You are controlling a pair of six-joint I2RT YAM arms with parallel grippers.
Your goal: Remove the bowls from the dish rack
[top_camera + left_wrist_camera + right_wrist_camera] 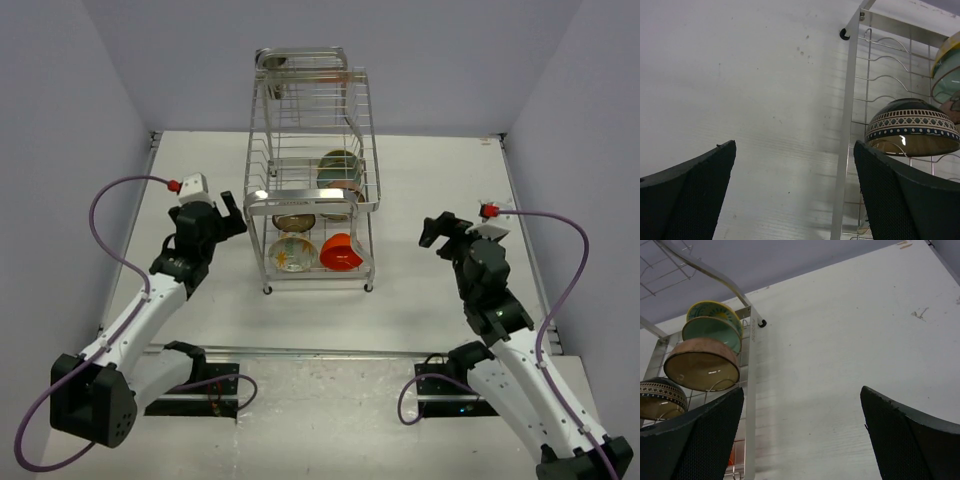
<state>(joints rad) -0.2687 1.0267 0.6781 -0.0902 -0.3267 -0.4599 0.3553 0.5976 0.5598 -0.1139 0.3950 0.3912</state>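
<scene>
The counter [440, 170] carries the dish rack [310, 204] at its middle, between your two arms. All six bowls sit inside it, among them the greenish bowl [340, 165] farther back, and the brown bowl [294, 222], pale patterned bowl [293, 254] and orange-red bowl [341, 252] at the front. Your left fingers [690, 200] stand wide apart and empty just beside the rack, with the bowls to their right. Your right fingers [910, 440], equally spread, sit farther off, so the left arm looks nearer.

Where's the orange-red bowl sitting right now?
In the top view, the orange-red bowl sits low in the dish rack at its near right corner, right beside the pale patterned bowl.
</scene>
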